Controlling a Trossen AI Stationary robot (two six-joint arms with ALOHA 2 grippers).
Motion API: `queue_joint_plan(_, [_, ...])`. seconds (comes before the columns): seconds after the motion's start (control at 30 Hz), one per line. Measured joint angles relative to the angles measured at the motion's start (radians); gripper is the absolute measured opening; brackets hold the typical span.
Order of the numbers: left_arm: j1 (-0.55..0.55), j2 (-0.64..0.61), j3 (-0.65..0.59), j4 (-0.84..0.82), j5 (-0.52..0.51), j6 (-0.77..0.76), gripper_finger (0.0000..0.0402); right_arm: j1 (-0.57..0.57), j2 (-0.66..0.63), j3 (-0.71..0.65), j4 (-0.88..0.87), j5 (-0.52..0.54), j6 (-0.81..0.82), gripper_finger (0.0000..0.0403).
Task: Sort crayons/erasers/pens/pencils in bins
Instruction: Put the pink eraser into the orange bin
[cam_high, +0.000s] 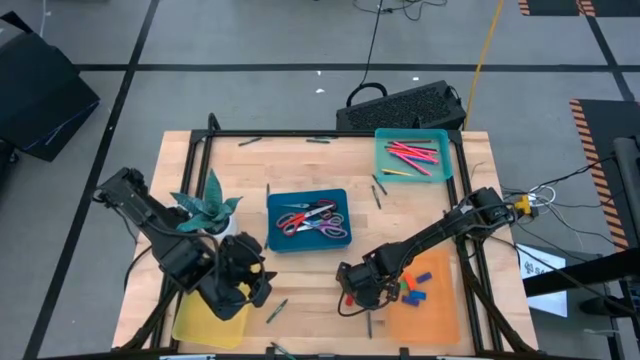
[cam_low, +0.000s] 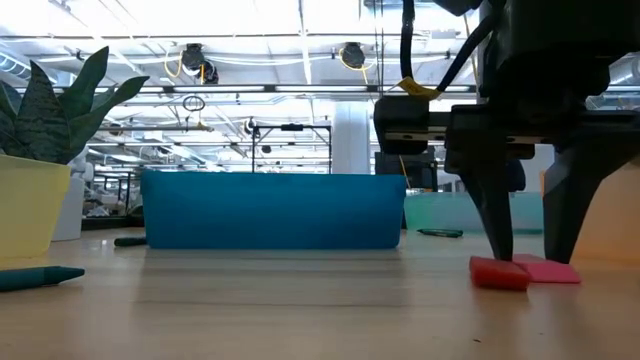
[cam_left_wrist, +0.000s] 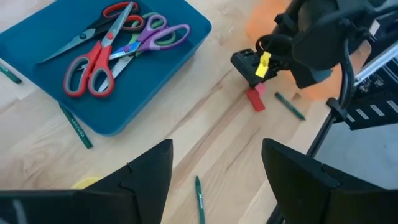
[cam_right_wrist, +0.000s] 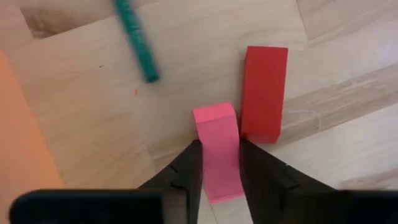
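Observation:
A pink eraser lies flat on the wooden table, side by side with a red eraser. My right gripper stands over the pink one at the table's near middle, shut on it. To its right is the orange bin, holding green, blue and red erasers. My left gripper hovers open near the yellow bin, with nothing between its fingers. A green crayon lies close to the erasers. My right gripper pinches the pink eraser by its two long sides between its two fingers, near one end. The fingers come from above, pointing down, and lie across the eraser. The eraser lies flat on the table against the red one.
The dark blue bin with scissors sits mid-table. The teal bin with red and pink sticks is at the far right. A potted plant stands by the left arm. Loose green crayons lie about the table.

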Motion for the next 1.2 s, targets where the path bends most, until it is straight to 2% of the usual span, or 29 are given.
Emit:
queue_joint_plan(0.13, [0.009, 0.0, 0.0, 0.0, -0.003, 0.0, 0.0248, 0.0, 0.0, -0.001, -0.004, 0.001, 0.003, 0.0076])
queue_joint_plan(0.43, [0.01, 0.0, 0.0, 0.0, -0.003, -0.011, 0.0248, 0.017, -0.038, -0.007, -0.022, 0.008, 0.026, 0.0081])
queue_joint_plan(0.57, [0.01, 0.0, 0.0, -0.001, -0.016, -0.011, 0.0248, 0.033, -0.103, -0.007, -0.027, 0.017, 0.038, 0.0081])
queue_joint_plan(0.7, [0.01, 0.0, 0.0, -0.002, -0.047, -0.01, 0.0248, 0.069, -0.209, -0.007, -0.048, 0.071, 0.091, 0.0081])
queue_joint_plan(0.9, [0.012, 0.0, 0.0, -0.003, -0.079, -0.009, 0.0248, 0.143, -0.413, -0.004, -0.24, 0.114, 0.247, 0.0082])
queue_joint_plan(1.03, [0.028, 0.0, 0.0, -0.003, -0.082, 0.004, 0.0248, 0.192, -0.492, -0.007, -0.417, 0.114, 0.388, 0.0082])
queue_joint_plan(1.2, [0.065, 0.0, 0.0, -0.002, -0.085, 0.03, 0.0248, 0.233, -0.54, -0.138, -0.427, 0.108, 0.547, 0.0082])
